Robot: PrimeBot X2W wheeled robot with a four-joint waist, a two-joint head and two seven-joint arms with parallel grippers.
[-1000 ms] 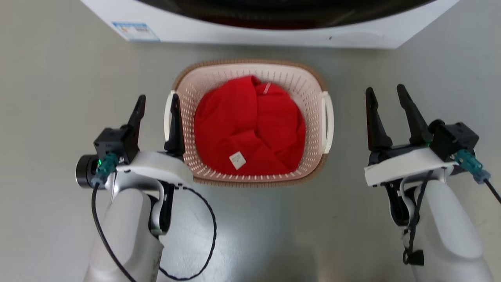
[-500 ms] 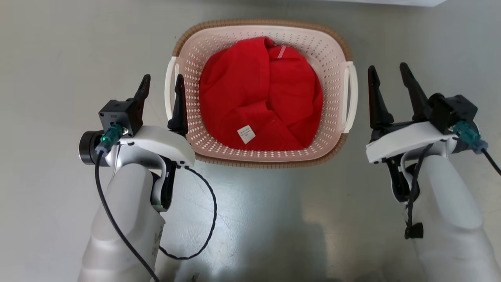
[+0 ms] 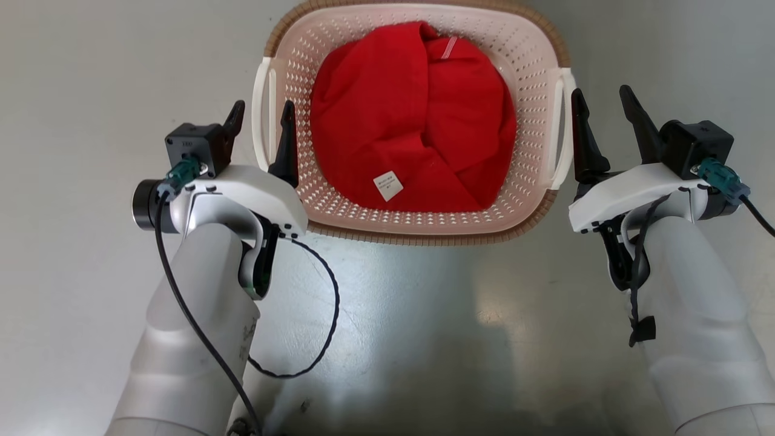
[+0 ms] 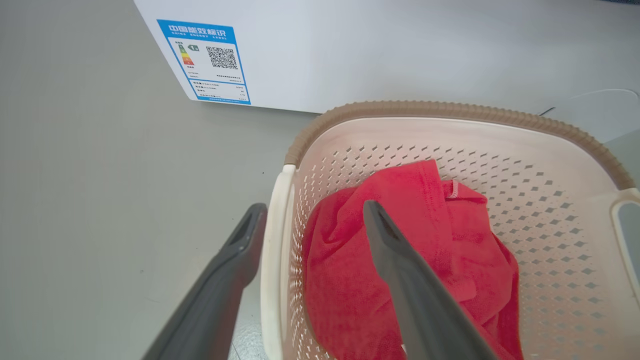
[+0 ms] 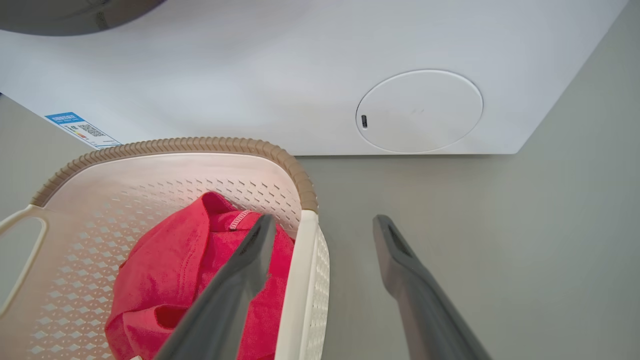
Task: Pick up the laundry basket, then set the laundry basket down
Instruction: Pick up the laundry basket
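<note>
The laundry basket point(image 3: 424, 218) is sitting on the grey floor point(image 3: 91, 91), centred in front of me, with a crumpled red garment point(image 3: 412, 115) lying inside it. A white washing machine point(image 4: 350, 50) is standing just beyond its far side. The basket's two white handles are facing left and right, which suits a lift with both arms.

I am holding the left gripper point(image 3: 261, 109) wide open and gripping nothing. It is straddling the left handle point(image 3: 263, 139): in the left wrist view one finger is hanging outside the basket, the other inside above the red cloth. I judge it is placed this way so the jaws can close on the handle.

The right gripper point(image 3: 600, 97) is also standing fully open and empty, at the right handle point(image 3: 563, 133). In the right wrist view the handle is falling between its fingers. In the head view the inner finger is appearing just outside the handle, so I cannot tell whether it is truly straddling it.

Neither gripper is closing yet, so the basket is resting unlifted between my two arms.
</note>
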